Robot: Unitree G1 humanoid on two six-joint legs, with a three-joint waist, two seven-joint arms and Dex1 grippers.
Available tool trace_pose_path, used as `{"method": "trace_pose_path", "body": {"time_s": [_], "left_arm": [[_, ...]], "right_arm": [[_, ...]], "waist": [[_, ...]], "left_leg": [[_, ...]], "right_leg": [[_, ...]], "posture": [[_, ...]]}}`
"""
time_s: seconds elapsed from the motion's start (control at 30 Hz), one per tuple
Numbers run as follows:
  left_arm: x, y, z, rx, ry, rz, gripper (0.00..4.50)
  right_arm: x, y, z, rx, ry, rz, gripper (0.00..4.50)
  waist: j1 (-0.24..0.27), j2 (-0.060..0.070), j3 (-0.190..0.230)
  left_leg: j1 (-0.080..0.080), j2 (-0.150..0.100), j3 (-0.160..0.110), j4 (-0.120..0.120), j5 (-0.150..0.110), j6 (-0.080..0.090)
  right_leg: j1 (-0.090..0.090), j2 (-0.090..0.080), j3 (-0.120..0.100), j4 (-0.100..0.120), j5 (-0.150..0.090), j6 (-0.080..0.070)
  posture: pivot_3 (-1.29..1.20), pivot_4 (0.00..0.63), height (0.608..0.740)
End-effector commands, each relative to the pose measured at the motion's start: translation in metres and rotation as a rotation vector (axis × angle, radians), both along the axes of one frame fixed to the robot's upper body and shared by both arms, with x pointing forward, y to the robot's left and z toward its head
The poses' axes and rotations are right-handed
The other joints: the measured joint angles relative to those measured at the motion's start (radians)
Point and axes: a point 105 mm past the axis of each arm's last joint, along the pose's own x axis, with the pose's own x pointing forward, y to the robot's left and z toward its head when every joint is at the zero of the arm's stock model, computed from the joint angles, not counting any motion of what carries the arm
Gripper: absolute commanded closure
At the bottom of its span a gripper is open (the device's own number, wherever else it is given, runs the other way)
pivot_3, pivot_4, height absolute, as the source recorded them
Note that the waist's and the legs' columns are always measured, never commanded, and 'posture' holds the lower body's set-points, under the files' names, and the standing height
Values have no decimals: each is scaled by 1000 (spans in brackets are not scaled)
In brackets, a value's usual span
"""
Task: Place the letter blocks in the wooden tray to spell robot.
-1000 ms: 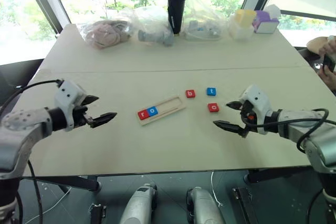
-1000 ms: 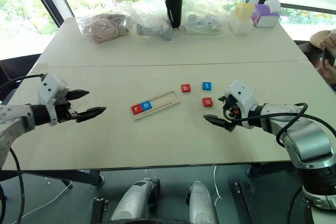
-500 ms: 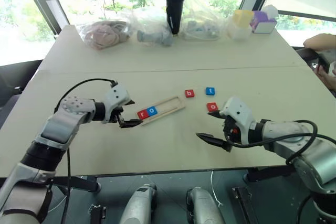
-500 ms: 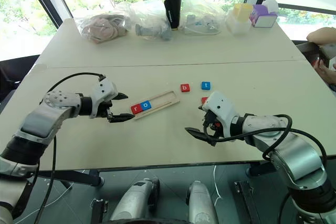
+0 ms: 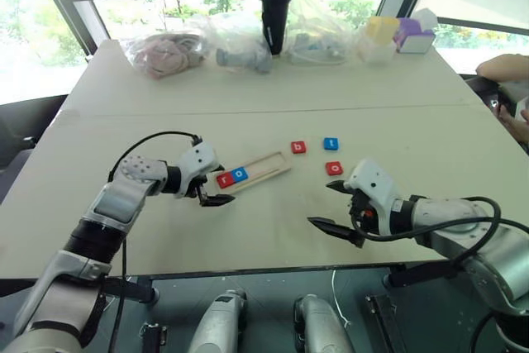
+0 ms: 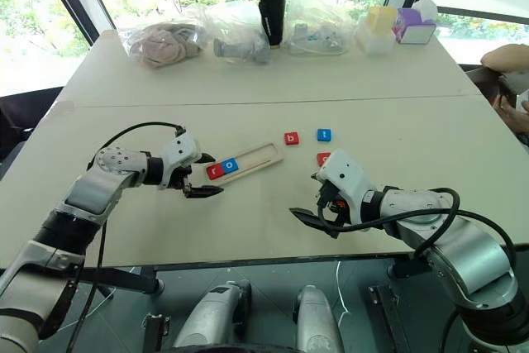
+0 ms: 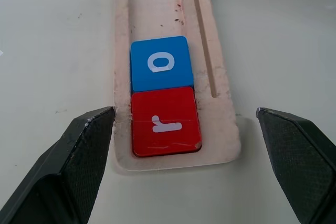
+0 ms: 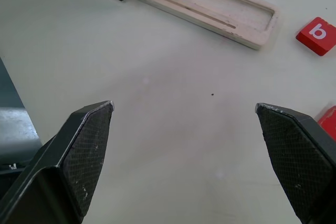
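The wooden tray (image 5: 258, 170) lies slantwise at mid-table, with a red r block (image 5: 224, 179) and a blue o block (image 5: 240, 174) side by side at its left end. Three blocks lie loose to its right: a red b (image 5: 298, 147), a blue t (image 5: 331, 144) and a red o (image 5: 334, 168). My left gripper (image 5: 219, 188) is open, low at the tray's left end, its fingers astride that end and the r block (image 7: 165, 121). My right gripper (image 5: 321, 203) is open and holds nothing, near the front edge, just below the red o.
Along the table's far edge stand clear plastic bags (image 5: 169, 50), a black tumbler (image 5: 276, 12), a yellow container (image 5: 382, 29) and a purple box (image 5: 416, 36). A person's hand (image 5: 505, 64) shows at the right edge. A seam (image 5: 331, 108) crosses the table.
My left gripper has swung right and down from the table's left side to the tray's left end. My right gripper has drawn back leftward toward the front edge. Both stay open.
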Motion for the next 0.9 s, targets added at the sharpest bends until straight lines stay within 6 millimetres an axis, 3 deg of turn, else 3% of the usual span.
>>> {"method": "trace_pose_path", "body": {"time_s": [0.03,0.17,0.2,0.5,0.63,0.9], "left_arm": [[4,5,-10,36,7,21,0],[4,4,-13,15,25,18,1250],[4,3,-13,9,29,17,1335],[1,3,-8,25,22,-43,1335],[-27,-6,4,38,8,-271,1335],[-41,5,4,123,15,-331,1335]], "right_arm": [[2,-1,6,4,-40,-2,18],[3,-3,6,3,-41,-4,0],[3,-3,6,2,-42,-5,0],[7,-11,8,-10,-48,-25,0],[9,-19,9,-23,-48,-50,0],[7,-20,7,-8,-33,-63,0]], "waist": [[0,0,0],[0,0,0],[0,0,0],[0,1,-1],[-4,1,-1],[-1,0,-1]], "left_leg": [[0,0,0,2,-1,1],[0,0,0,7,-2,3],[0,0,0,8,-3,2],[0,0,1,8,-4,3],[-1,0,3,7,-4,5],[-3,0,5,7,-6,7]], "right_leg": [[1,0,0,1,0,0],[4,0,0,1,0,0],[4,-1,0,1,0,0],[4,-2,0,0,0,0],[2,-3,1,-1,0,0],[0,-5,0,-2,0,0]], "posture": [[0,150,740],[0,150,740],[0,150,740],[0,150,740],[0,150,740],[0,150,740]]}}
